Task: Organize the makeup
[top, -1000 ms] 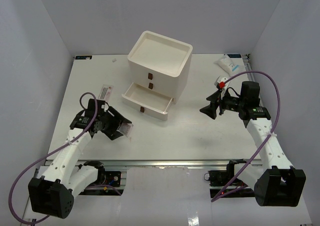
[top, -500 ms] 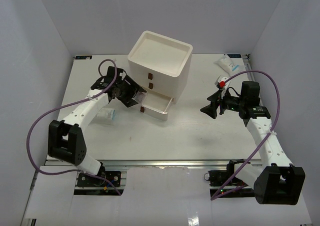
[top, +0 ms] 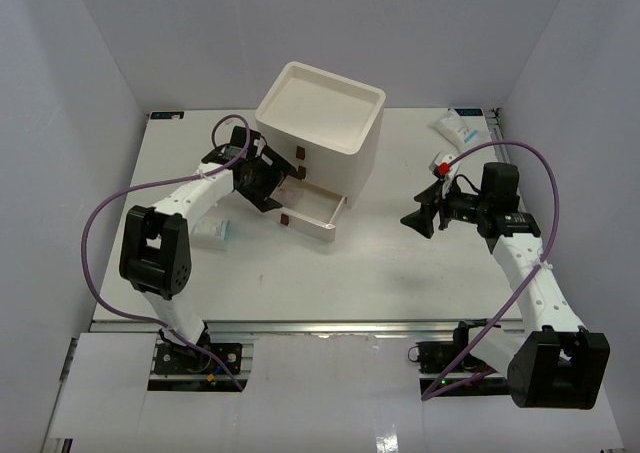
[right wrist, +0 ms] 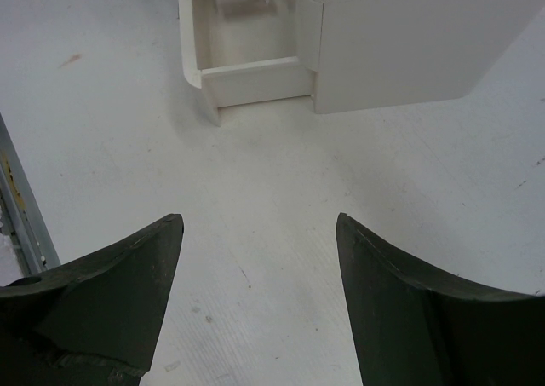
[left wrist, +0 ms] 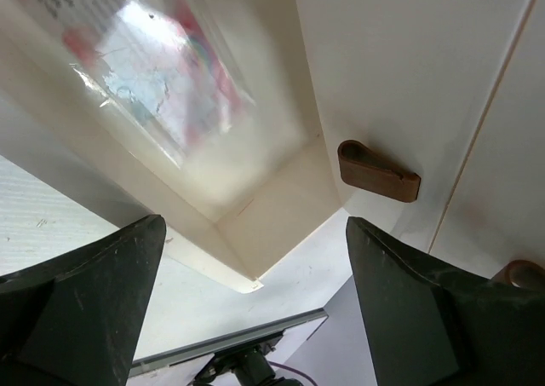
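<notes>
Your left claw [left wrist: 255, 229] is released, its fingers spread wide with nothing between them, right over the open bottom drawer [left wrist: 277, 205] of the cream three-drawer box [top: 322, 123]. A pink-printed sachet [left wrist: 162, 88] lies flat inside that drawer, clear of both fingers. A second sachet [top: 212, 231] rests on the tabletop [top: 350, 273] left of the box, beside the left arm. Two more white packets [top: 455, 128], probably sachets, sit at the far right corner. Your right claw [top: 418, 219] is also spread and empty, high over bare tabletop to the right of the box and pointing at the drawer.
</notes>
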You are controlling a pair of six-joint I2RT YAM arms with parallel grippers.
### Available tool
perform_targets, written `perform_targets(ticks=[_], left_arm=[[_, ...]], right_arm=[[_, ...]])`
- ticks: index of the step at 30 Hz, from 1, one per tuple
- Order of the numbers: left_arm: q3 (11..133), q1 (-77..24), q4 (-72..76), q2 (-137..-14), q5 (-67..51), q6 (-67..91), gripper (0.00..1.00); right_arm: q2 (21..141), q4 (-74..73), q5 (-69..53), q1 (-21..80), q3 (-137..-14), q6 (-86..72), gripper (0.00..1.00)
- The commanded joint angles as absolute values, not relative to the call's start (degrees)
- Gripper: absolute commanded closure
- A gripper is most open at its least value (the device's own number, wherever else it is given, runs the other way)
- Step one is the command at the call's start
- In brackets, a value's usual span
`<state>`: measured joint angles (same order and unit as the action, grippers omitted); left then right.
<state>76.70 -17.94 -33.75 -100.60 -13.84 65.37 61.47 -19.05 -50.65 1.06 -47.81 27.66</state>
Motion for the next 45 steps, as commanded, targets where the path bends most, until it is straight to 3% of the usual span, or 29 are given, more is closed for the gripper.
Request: perform_targets(ticks=[1,11,21,27,36,45], left_arm=[[78.00,-18.19,-32.78,-97.28,-13.13,64.64,0.02],[77.64,-18.18,-33.43,-89.78,-6.26,56.43,0.02],[74.39,-17.58,-29.53,-81.48,12.52,12.11,0.02],[71.08,-11.33,-23.36,-81.18,7.27,2.02,0.02],[75.83,2.07,-21.81,-93.33,-4.90,1.99,0.02],[77.24,3.25,-20.15,-102.05,-3.72,-0.06,0.02]], right_arm=[[61.35,-17.31,-50.59,0.70,-47.46,28.74,0.21],[61.33,-17.49,-50.45,0.70,-47.46,28.84,0.21],[61.00,-17.67,-50.62,-0.96,-47.55,29.18,0.21],[62.01,-17.59,-51.23,-2.06,-47.37,29.19,0.21],[61.95,-18.47,-52.13,-3.00,-47.46,30.32,0.21],[61.61,-18.98,-53.95,-3.33,-47.64,30.41,0.21]])
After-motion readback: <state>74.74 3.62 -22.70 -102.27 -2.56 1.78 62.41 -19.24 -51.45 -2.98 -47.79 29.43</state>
